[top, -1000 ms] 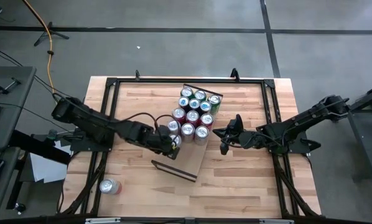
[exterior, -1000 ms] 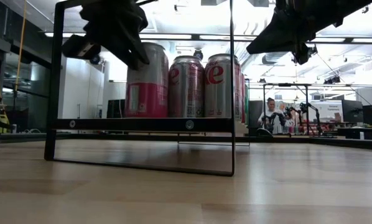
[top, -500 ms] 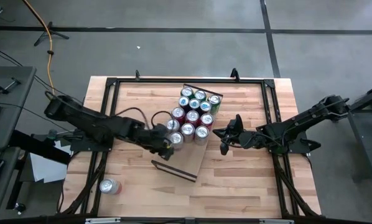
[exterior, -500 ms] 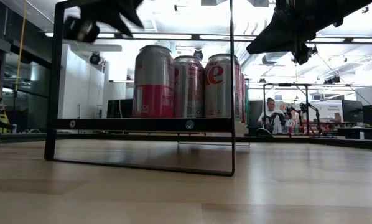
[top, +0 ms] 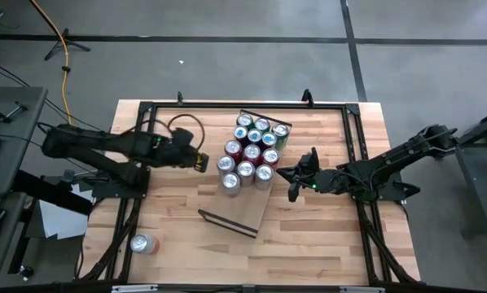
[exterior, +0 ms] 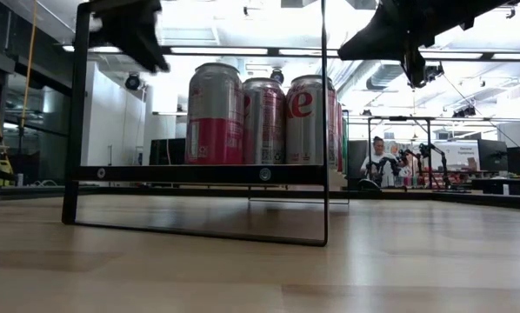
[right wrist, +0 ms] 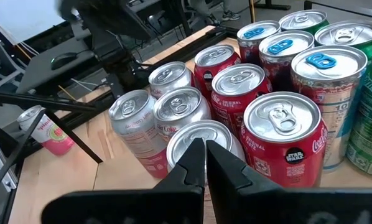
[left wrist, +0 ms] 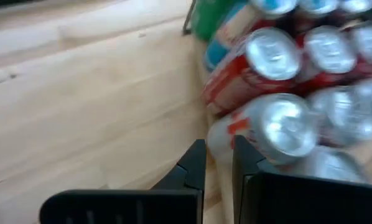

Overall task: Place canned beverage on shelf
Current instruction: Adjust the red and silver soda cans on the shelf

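Several canned beverages [top: 252, 150] stand upright in a tight cluster on the far part of the shelf [top: 256, 207], a light-wood board with dark end rails. The nearest silver-and-pink can [top: 228, 181] stands at the cluster's near left corner and also shows in the low view [exterior: 215, 113]. My left gripper [top: 201, 161] is shut and hangs in the air left of the cluster, clear of the cans [left wrist: 279, 124]. My right gripper [top: 291, 177] is shut and hovers right of the cluster, above can height [right wrist: 204, 146].
One more can [top: 143, 243] stands upright near the table's near left corner. A black frame [top: 146, 110] runs around the tabletop. The shelf's near half is bare up to its near rail [top: 227, 221]. A person [exterior: 383, 161] sits far behind the table.
My left gripper has drawn back from the nearest can, going up and toward the table's left and far edges, and has tipped further downward. The can has slid slightly closer to the others and stands upright on the shelf. My right gripper has stayed in place.
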Available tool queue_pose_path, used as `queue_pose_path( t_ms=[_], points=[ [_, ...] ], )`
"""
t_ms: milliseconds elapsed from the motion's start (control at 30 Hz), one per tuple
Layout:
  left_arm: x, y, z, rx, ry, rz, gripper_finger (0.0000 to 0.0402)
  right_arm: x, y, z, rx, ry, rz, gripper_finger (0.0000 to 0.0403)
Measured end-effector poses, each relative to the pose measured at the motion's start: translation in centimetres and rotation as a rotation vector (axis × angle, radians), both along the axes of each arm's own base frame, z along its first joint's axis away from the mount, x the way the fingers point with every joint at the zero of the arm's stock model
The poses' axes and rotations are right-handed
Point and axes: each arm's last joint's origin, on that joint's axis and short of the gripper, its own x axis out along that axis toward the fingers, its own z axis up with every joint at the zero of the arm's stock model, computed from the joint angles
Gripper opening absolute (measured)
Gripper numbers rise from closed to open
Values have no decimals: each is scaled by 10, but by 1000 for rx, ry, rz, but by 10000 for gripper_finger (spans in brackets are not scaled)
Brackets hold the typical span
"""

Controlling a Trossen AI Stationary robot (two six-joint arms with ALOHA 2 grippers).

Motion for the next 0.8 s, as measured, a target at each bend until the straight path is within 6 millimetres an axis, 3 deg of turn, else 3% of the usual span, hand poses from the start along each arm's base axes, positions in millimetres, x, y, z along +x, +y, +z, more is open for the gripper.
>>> queue_pose_path(
  t_ms=[100,300,800],
  points=[
    [7,14,-25,-58,37,-1,0,0,0,0,0,0,0,0],
    [20,27,-63,-185,-95,0,0,0,0,1,15,-13,-4,0],
    [30,24,-70,-207,-159,-4,0,0,0,1,26,-16,-8,0]
  ],
)
